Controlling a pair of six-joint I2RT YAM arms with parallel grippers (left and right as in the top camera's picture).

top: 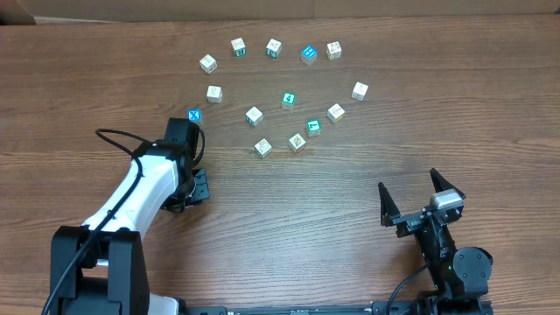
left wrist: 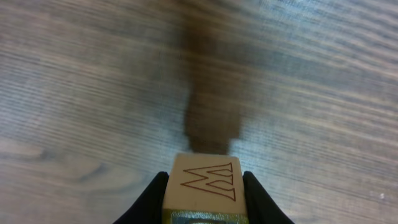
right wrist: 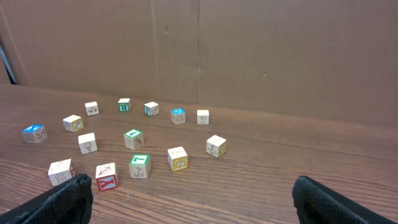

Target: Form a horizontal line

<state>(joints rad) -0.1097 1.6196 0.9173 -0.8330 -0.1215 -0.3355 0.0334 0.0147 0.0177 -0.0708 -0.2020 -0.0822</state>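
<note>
Cubes [top: 254,115] number fourteen loose on the counter [top: 306,227], plus one pale line-drawn cube [left wrist: 205,180] gripped in the left hand [left wrist: 205,196]; the right hand [top: 409,185] stands wide open, empty.

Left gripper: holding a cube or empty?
Holding one. In the left wrist view the left gripper has a dark finger against each side of a pale cube bearing an M-like outline.
</note>
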